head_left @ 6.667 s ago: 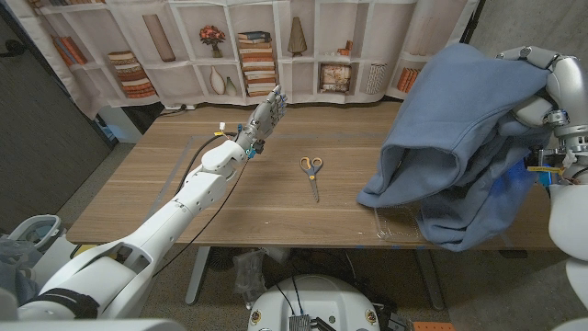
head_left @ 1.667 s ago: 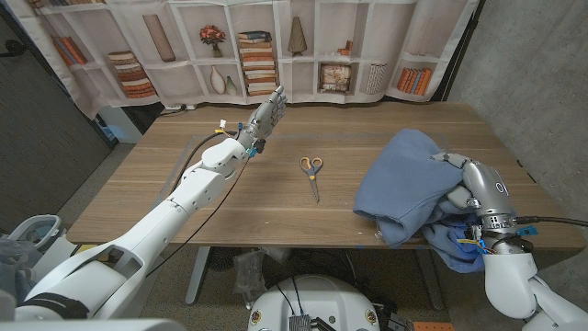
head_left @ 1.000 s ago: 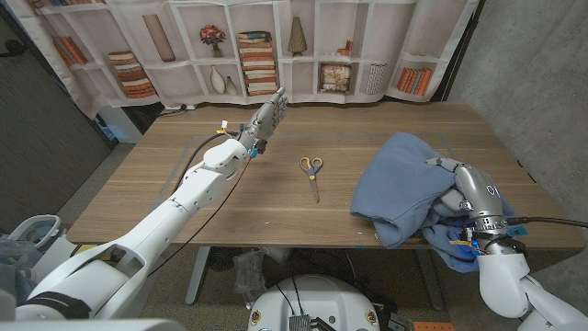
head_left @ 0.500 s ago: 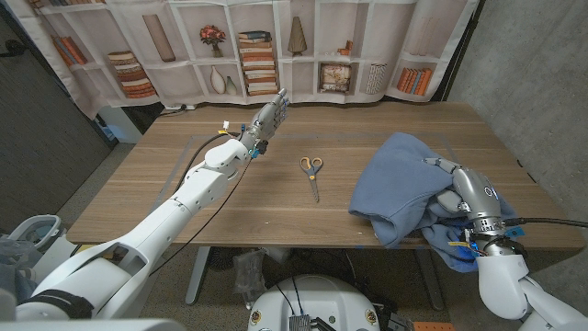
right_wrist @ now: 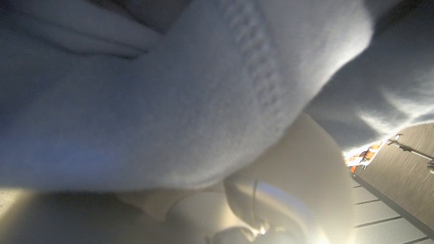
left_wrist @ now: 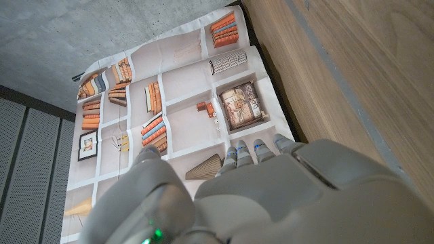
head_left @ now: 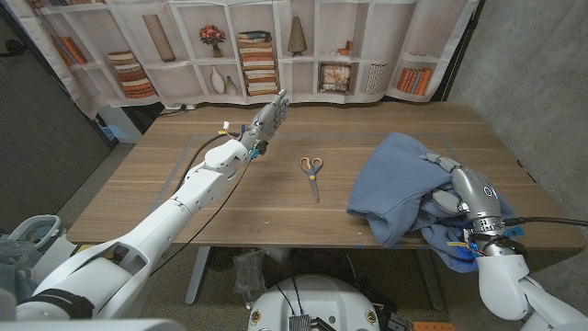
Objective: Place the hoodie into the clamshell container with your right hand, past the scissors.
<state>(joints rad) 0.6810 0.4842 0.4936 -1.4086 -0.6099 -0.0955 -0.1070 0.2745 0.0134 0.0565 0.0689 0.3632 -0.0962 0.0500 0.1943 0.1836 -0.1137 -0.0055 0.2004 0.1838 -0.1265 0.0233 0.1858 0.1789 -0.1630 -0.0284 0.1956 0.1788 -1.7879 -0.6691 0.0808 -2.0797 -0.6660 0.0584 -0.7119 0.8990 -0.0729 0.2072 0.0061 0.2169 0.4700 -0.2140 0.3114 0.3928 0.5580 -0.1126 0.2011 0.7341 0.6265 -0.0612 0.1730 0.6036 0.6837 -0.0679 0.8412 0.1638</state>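
A wooden table (head_left: 276,198) stands before a printed bookshelf backdrop (head_left: 239,46) — books, vases, a picture frame. Grey concrete wall (head_left: 542,83) at right — dark panel (head_left: 37,119) at left.

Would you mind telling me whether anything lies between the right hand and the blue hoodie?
Nothing visible does: the right hand is already buried in the blue fabric hoodie, letting go of it on the wooden table. The orange-handled scissors lie apart, toward the robot's left.

Hoodie (head_left: 400,184): blue, crumpled in a heap (one part hanging over the table edge), well right of the scissors (head_left: 312,175), which lie closed, orange-handled.
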